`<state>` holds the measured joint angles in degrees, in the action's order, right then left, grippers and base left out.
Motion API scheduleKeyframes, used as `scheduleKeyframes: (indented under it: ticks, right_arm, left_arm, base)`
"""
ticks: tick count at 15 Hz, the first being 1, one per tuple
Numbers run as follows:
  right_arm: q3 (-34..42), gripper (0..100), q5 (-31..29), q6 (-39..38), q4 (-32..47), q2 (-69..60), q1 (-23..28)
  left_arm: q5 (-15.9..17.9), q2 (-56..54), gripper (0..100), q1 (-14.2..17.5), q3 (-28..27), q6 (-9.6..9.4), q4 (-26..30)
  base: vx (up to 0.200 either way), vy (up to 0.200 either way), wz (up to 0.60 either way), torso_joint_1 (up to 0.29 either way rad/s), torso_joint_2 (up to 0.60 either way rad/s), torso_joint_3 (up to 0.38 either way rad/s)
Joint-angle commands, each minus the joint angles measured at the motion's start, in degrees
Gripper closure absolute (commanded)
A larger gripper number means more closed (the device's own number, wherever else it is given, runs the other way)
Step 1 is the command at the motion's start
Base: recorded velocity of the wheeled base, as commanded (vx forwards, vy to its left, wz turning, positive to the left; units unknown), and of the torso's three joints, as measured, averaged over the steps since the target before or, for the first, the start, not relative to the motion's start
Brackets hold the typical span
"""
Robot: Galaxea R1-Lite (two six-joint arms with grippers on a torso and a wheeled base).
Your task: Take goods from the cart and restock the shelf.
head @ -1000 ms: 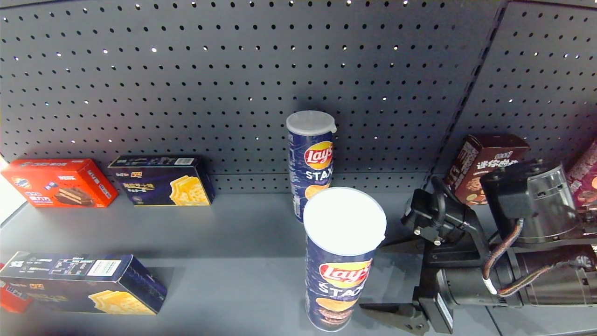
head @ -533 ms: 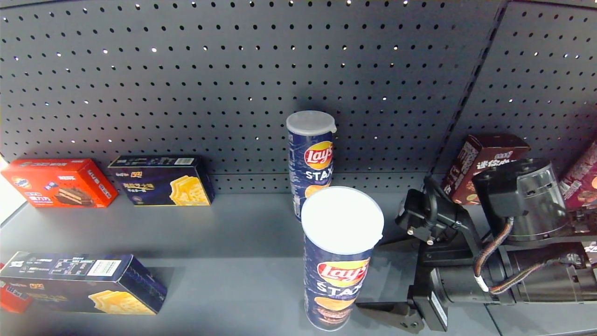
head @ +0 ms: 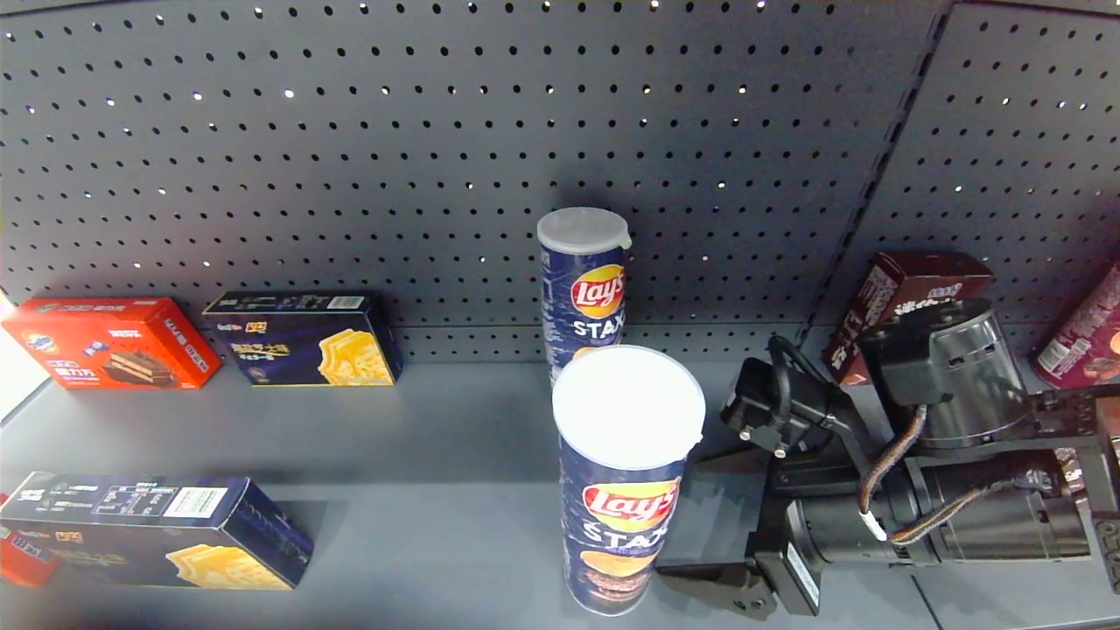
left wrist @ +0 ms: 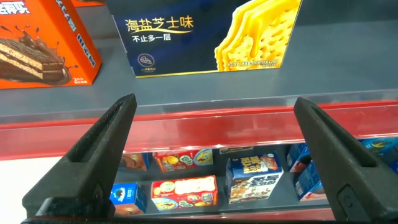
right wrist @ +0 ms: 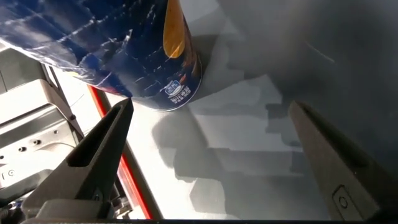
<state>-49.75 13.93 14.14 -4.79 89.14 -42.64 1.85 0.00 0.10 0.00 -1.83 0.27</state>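
Observation:
A dark blue chips can (head: 626,507) with a white lid stands upright near the front of the grey shelf (head: 437,437). A second, identical can (head: 584,297) stands behind it against the pegboard. My right gripper (head: 687,521) slants down just right of the front can, open, its fingers reaching towards the can's lower half. In the right wrist view the can's base (right wrist: 124,43) sits close to one finger of the open gripper (right wrist: 211,107), with nothing between the fingers. My left gripper (left wrist: 214,104) is open and holds nothing, facing the shelf's red front edge (left wrist: 199,127).
A blue cracker box (head: 306,337) and a red wafer box (head: 109,341) lie at the back left. Another blue box (head: 157,529) lies front left. Brown boxes (head: 901,289) lean at the back right. Small goods (left wrist: 186,186) fill the shelf below.
My right gripper has moved left along the shelf. The front chips can has shifted left with it. The rear can and the boxes have stayed put.

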Motion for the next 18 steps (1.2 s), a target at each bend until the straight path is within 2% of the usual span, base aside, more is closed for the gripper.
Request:
scheduleKeyframes:
  ticks: [1, 18]
  right_arm:
    - [-0.3, 0, 0.0, 0.0, 0.0, 0.7, -0.3]
    - [-2.8, 0, 0.0, 0.0, -0.5, 2.7, 0.0]
  left_arm:
    - [0.0, 0.0, 0, 0.0, 0.0, 0.07, 0.0]
    - [-0.1, 0.1, 0, 0.0, 0.0, 0.25, 0.0]
  base:
    - [0.0, 0.0, 0.0, 0.0, 0.0, 0.0]
    - [0.0, 0.0, 0.0, 0.0, 0.0, 0.0]
